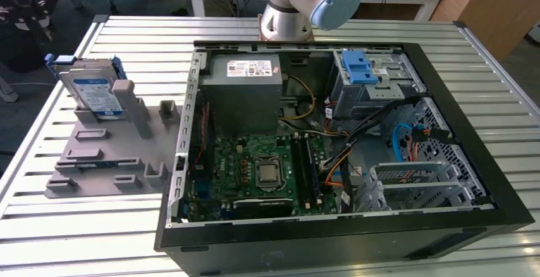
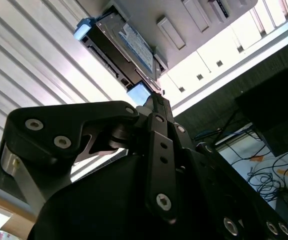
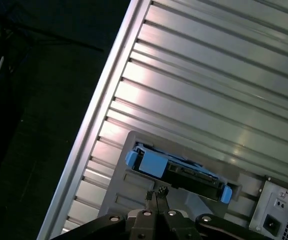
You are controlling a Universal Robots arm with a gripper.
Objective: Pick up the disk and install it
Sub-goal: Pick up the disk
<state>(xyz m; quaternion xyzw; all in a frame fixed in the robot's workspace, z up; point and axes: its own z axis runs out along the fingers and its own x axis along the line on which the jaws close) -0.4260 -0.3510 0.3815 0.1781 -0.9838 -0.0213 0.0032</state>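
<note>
The disk stands on edge in a slot of the grey stand at the exterior view's left, on the slatted surface, its blue bracket uppermost; in the first wrist view the pincer points toward it, apart from it, clenched on nothing; brought down like this, the fingertips would likely strike the bracket instead of straddling it, scraping or tipping the disk; a tilted pull could also jam it in its slot; beside the stand lies the open computer case, where loose cables near the drive cage could snag.
</note>
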